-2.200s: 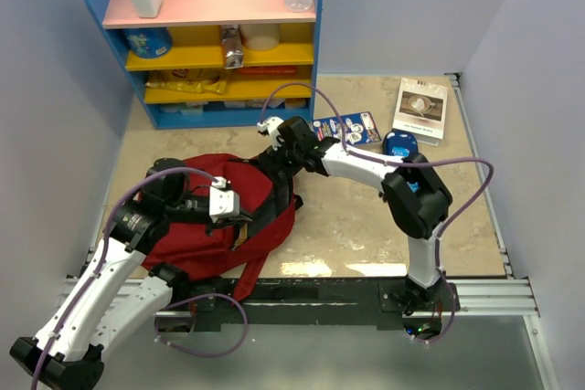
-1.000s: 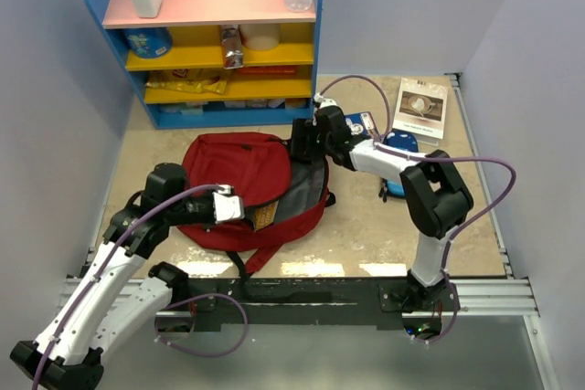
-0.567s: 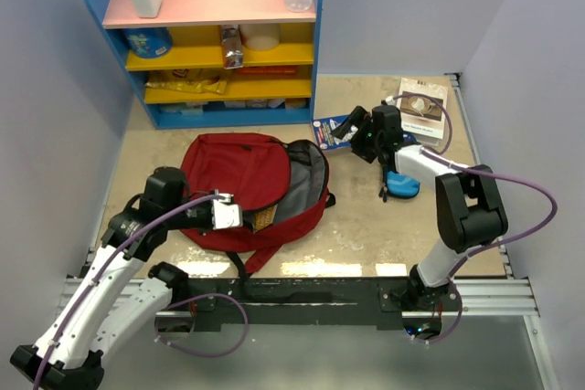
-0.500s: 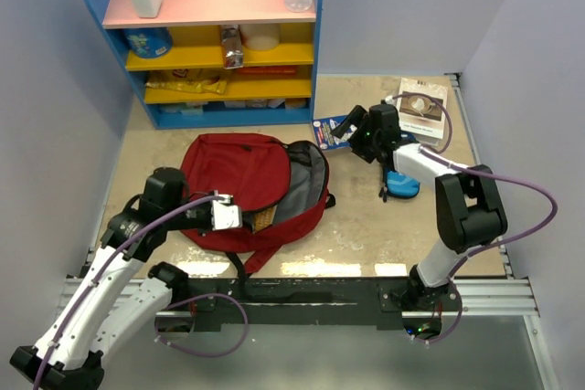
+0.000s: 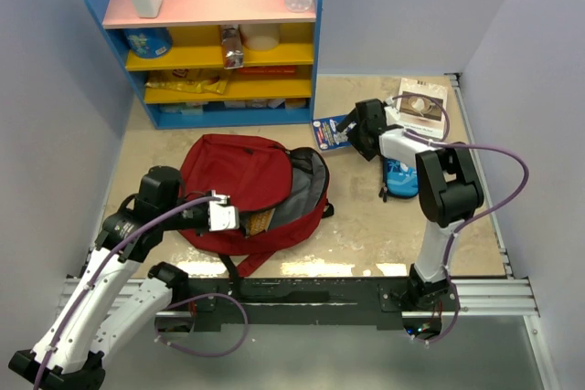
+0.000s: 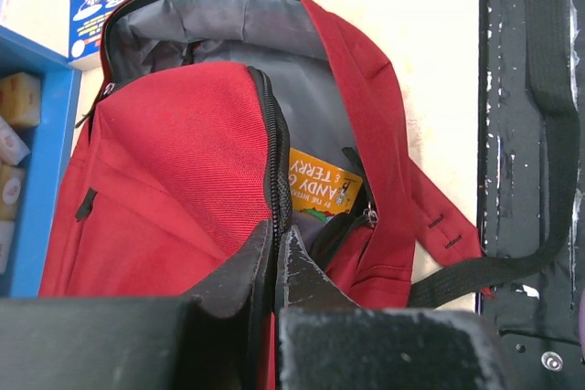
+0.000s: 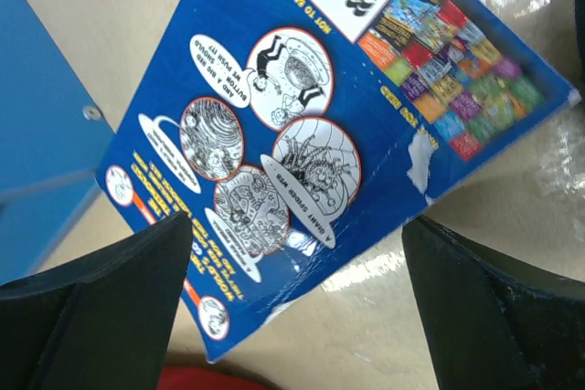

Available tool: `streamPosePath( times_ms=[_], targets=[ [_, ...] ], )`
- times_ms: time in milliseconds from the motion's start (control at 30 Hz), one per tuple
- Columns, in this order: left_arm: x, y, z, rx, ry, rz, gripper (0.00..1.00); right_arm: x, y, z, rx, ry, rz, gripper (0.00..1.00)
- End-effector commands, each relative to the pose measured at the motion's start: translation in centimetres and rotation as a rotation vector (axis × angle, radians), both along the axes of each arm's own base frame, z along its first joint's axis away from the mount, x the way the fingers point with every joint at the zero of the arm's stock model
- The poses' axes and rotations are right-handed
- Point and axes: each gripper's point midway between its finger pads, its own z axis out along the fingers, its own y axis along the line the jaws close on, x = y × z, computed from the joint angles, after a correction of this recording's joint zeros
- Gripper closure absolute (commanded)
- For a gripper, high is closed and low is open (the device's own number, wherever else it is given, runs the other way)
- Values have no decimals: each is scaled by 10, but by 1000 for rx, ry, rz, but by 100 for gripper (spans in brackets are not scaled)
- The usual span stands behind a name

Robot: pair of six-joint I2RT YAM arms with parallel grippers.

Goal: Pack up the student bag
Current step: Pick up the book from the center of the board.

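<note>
The dark red fabric student bag (image 5: 239,175) lies flat on the beige marbled tabletop (image 5: 366,226), left of centre in the overhead view, with its front panel facing up. Taking 12 o'clock as the far wall, its long axis runs roughly from 9 to 3 o'clock, and the rounded top points toward 3 o'clock. The main compartment gapes open at that end, showing pale grey lining (image 6: 219,25). An orange-covered book (image 6: 324,191) sits inside near the 5 o'clock edge of the mouth, partly tucked under the front panel. A black strap (image 6: 475,271) trails off the bag toward 6 o'clock onto the black rail (image 5: 320,291) along the near edge. The left pincer (image 6: 275,242) reaches in from 9 o'clock and is closed tight on the black zipper edge of the bag's front panel. The right pincer (image 7: 297,226) is at about 1 o'clock from the bag, apart from it, with its jaws spread fully wide and holding nothing. Framed between its fingers lies a flat blue paperback book with round cartoon pictures (image 7: 302,125). That book rests on the tabletop beside the blue shelf unit (image 5: 317,43), which stands at 12 o'clock. Whether the fingertips touch the book I cannot tell.
</note>
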Motion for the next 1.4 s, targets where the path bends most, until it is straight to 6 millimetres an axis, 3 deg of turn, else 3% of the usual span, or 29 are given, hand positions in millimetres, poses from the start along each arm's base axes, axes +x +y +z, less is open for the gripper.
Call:
streamPosePath(
  times_ms=[0, 300, 467, 633, 1133, 1367],
  targets=[
    [-8, -6, 14, -37, -30, -62, 100, 25, -18, 19, -42, -66, -111, 1],
    [-9, -7, 10, -36, -26, -81, 100, 53, 12, 29, 51, -124, -27, 12],
    [-10, -6, 7, -33, -20, -81, 100, 58, 33, 38, 103, -160, 33, 21],
    [-13, -7, 5, -36, -18, -91, 100, 57, 53, 47, 162, -159, 58, 22],
    [-16, -8, 2, -50, -14, -103, 100, 61, 66, 90, 202, -240, 86, 21],
    [-17, -9, 0, -55, -8, -109, 100, 55, 72, 92, 232, -234, 108, 22]
  ],
)
